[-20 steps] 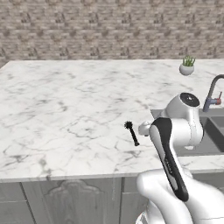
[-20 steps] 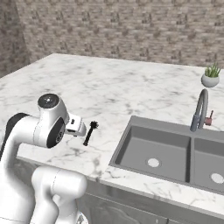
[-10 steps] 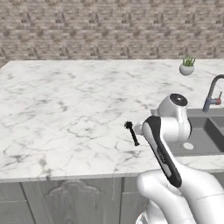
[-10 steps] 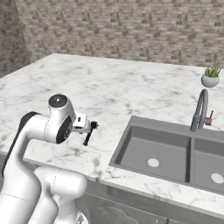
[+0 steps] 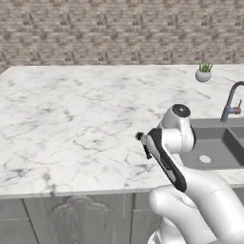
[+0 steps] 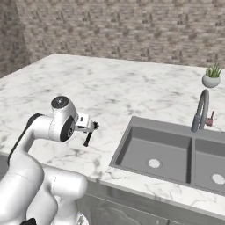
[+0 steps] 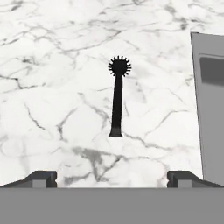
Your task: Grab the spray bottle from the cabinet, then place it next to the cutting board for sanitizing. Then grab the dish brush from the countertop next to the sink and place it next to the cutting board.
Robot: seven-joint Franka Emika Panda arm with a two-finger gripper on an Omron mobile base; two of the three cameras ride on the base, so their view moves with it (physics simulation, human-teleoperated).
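The dish brush [image 7: 117,100] lies flat on the white marble countertop [image 7: 52,87], its round head pointing away from the hand and its thin black handle toward it. My gripper [image 7: 113,179] hovers above the handle end with its jaws wide open and nothing between them. From the right base view the brush [image 6: 89,137] lies just under the hand, left of the sink [image 6: 149,147]. From the left base view the brush [image 5: 141,141] is partly covered by my forearm. The spray bottle and cutting board are out of view.
The grey double sink [image 5: 214,147] with its curved faucet [image 6: 200,110] lies right of the brush; its rim [image 7: 210,109] shows at the hand view's right. A small potted plant [image 5: 203,72] stands by the brick back wall. Bare marble [image 5: 71,128] stretches left.
The arm has swung a little left, bringing the hand over the brush. The brush has not moved and the jaws stay open.
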